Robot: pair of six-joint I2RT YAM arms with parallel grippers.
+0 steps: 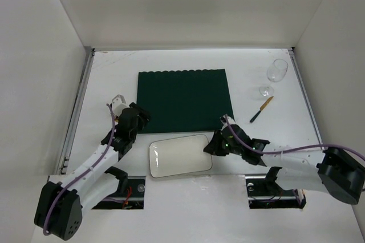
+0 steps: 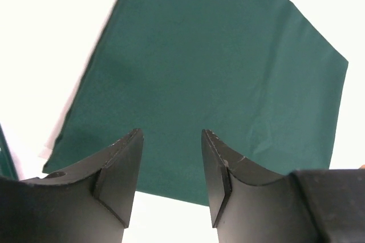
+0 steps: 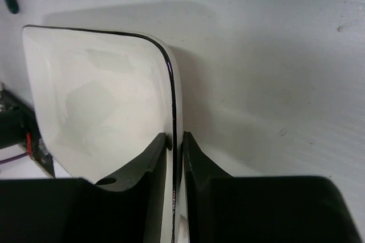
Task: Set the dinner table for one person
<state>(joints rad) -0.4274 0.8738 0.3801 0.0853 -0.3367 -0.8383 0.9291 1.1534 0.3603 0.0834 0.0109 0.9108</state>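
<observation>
The right gripper pinches the plate by its rim; the left gripper spreads wide above the placemat.

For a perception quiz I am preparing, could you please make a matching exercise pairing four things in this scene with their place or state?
Things:
1. placemat
2. plate
3. wine glass
4. left gripper

Place or state:
A. at the far right of the table
B. open, holding nothing
C. spread flat in the middle
D. rim pinched by the right gripper

Pairs: 1-C, 2-D, 3-A, 4-B.
</observation>
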